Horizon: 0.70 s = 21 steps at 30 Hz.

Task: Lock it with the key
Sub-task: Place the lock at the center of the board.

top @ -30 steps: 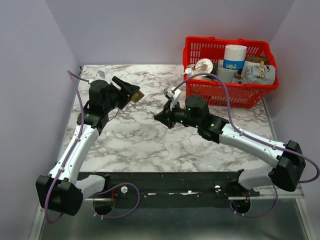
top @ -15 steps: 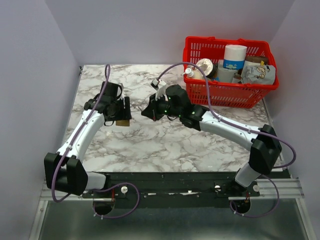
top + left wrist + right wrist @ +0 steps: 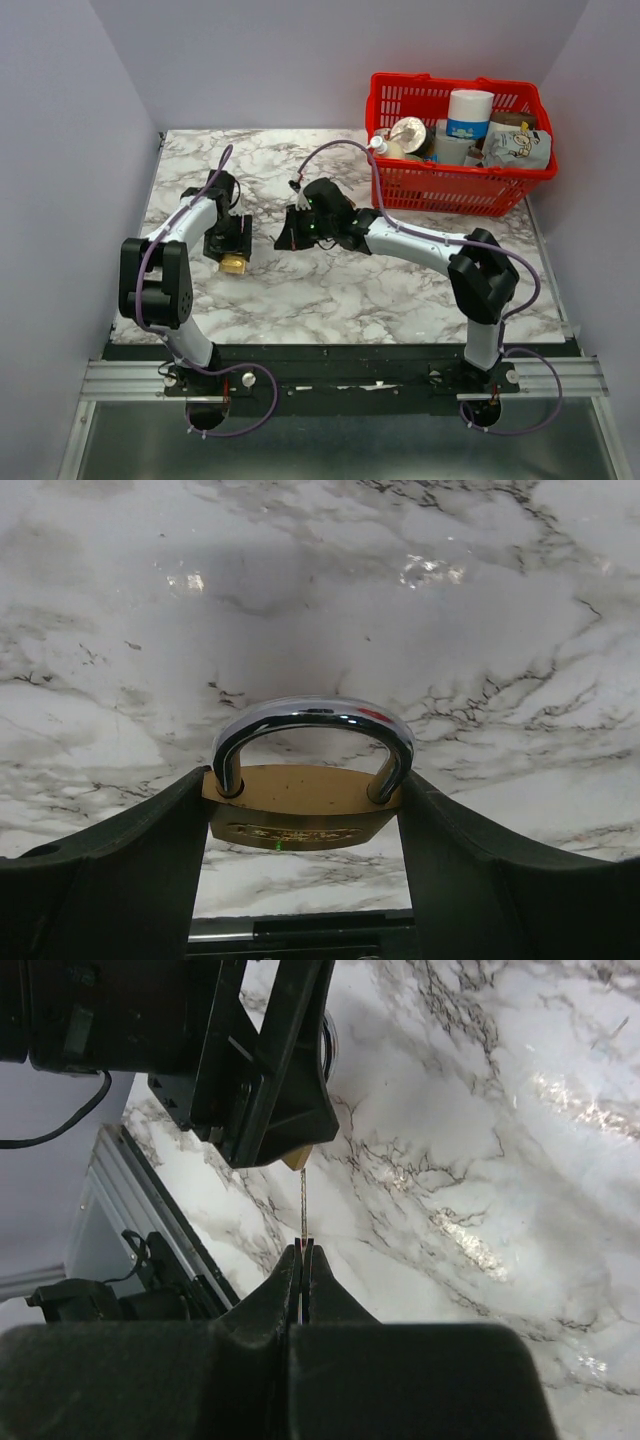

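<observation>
The brass padlock (image 3: 300, 820) is clamped by its body in the left gripper (image 3: 305, 790), shackle pointing away, above the marble table (image 3: 470, 630). The right gripper (image 3: 302, 1257) pinches the key (image 3: 303, 1200), whose tip is still short of the padlock.

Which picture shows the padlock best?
The left wrist view: the padlock is close up, shackle and brass body clear. From the top it's a small gold bit under the left hand; the right wrist view shows only a brass corner.
</observation>
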Motion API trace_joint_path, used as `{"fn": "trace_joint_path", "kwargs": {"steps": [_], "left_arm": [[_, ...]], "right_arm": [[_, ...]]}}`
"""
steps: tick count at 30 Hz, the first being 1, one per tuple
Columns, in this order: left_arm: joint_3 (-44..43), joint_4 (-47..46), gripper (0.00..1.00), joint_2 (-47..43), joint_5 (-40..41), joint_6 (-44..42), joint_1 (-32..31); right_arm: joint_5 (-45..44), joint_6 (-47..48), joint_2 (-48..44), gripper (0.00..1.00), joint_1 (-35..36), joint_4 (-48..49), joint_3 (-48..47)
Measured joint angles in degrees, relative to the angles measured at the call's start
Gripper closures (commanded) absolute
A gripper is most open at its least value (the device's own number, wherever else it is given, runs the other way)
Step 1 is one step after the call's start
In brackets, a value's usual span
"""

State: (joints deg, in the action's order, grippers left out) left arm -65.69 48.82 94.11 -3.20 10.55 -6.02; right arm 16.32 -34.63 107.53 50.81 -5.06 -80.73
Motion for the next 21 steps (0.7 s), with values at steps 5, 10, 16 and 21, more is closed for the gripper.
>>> {"fn": "trace_joint_path", "kwargs": {"steps": [5, 10, 16, 21], "left_arm": [[-2.8, 0.2, 0.96, 6.0, -0.2, -0.2, 1.7], [-5.2, -0.3, 0.81, 8.8, -0.2, 0.2, 1.8], [-6.2, -0.8, 0.72, 11.9, -0.2, 0.5, 1.9], [-6.4, -0.6, 0.48, 13.1, -0.2, 0.9, 2.3]], "right_arm": [[2.1, -5.4, 3.8, 0.99, -0.2, -0.6, -1.6], [3.2, -10.1, 5.8, 0.99, -0.3, 0.3, -1.6], [3.6, -15.0, 7.1, 0.99, -0.3, 5.4, 0.4], [3.7, -17.6, 9.7, 0.99, -0.3, 9.0, 0.6]]}}
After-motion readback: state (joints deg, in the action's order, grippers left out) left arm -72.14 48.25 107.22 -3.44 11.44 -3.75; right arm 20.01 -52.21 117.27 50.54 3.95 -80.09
